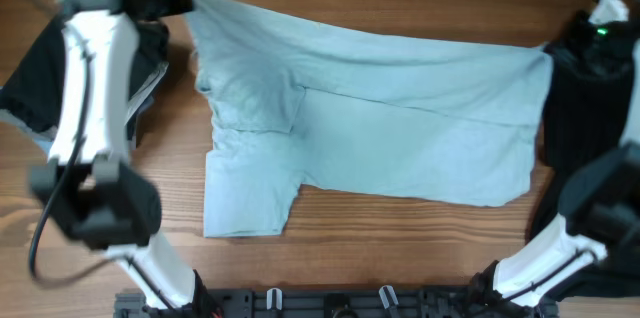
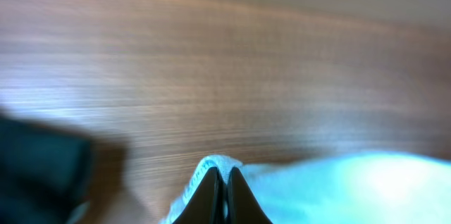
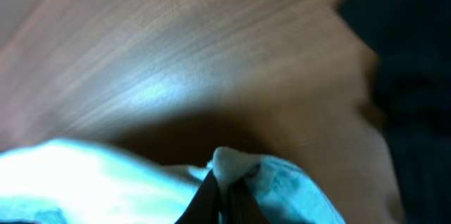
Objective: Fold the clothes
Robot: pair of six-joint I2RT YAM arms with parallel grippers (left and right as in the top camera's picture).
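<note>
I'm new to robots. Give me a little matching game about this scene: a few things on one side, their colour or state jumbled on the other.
1 T-shirt
2 left gripper
3 right gripper
4 table

A brown wood
B shut on the T-shirt's right end
C pale blue
D shut on the T-shirt's left end

Pairs: 1-C, 2-D, 3-B, 4-A

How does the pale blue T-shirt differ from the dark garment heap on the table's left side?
Colour: the pale light-blue cotton T-shirt is light; the black crumpled garment heap is dark. Pose: the T-shirt lies spread wide; the heap is bunched. State: the left gripper and right gripper pinch the T-shirt's far corners; neither holds the heap. Both are soft fabric on the wooden table.
</note>
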